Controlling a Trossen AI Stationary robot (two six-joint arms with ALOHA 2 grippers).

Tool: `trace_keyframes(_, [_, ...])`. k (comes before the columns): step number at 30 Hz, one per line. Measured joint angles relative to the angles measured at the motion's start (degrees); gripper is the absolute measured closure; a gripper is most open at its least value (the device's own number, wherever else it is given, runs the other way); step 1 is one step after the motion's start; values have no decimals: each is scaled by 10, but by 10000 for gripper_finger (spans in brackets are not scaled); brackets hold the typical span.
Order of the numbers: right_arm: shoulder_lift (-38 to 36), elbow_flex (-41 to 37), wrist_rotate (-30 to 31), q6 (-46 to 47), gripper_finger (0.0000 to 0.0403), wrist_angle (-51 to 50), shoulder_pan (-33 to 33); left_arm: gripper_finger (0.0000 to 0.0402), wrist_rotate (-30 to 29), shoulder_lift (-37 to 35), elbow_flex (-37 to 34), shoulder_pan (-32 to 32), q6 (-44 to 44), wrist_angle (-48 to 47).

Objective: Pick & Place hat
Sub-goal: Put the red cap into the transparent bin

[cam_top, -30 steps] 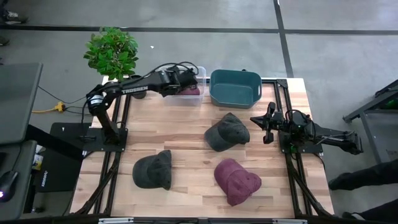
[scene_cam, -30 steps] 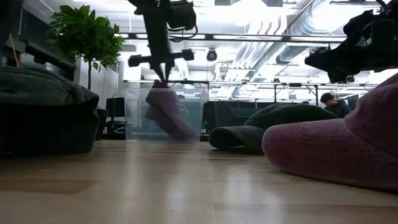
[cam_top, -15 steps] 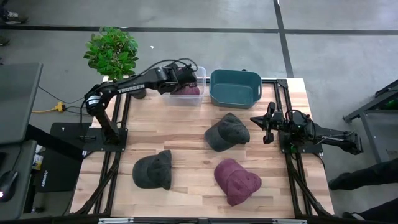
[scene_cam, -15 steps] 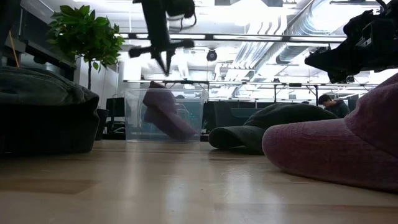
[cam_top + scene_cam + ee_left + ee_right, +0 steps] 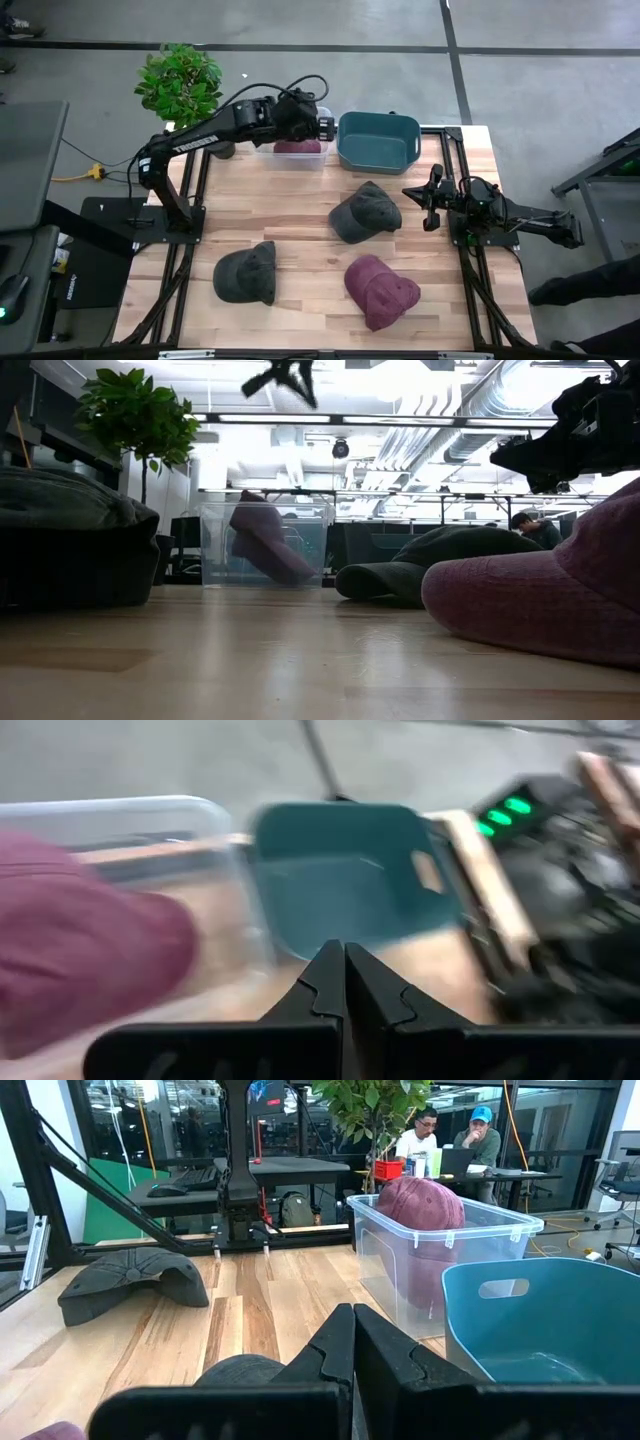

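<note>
Maroon hats number two point(image 5: 381, 290) point(image 5: 297, 146), dark hats two point(image 5: 246, 272) point(image 5: 365, 212).

Open-plan lab-office — exposed ceiling ducts point(image 5: 470, 420), desks point(image 5: 300, 1170), seated people point(image 5: 450, 1135) behind the wooden table point(image 5: 300, 225).

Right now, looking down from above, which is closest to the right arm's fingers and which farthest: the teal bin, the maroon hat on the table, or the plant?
1. Teal bin, at the table's far edge.
2. Maroon hat, near front edge.
3. Plant, off the far left corner.

The first two are close; the bin looks slightly nearer.

Left pincer point(image 5: 325, 126) closed, arm raised; right pincer point(image 5: 407, 190) closed, parked.
</note>
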Motion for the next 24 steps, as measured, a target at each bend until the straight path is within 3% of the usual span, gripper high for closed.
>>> trace_keyframes(7, [0,0,0,0,402,0,0,402,76,0,49,-53,49,1])
trace_keyframes(17, [0,0,0,0,402,0,0,402,107,-7,50,-141,70,-9])
trace_keyframes(24, [0,0,0,0,402,0,0,402,203,21,49,-158,120,35])
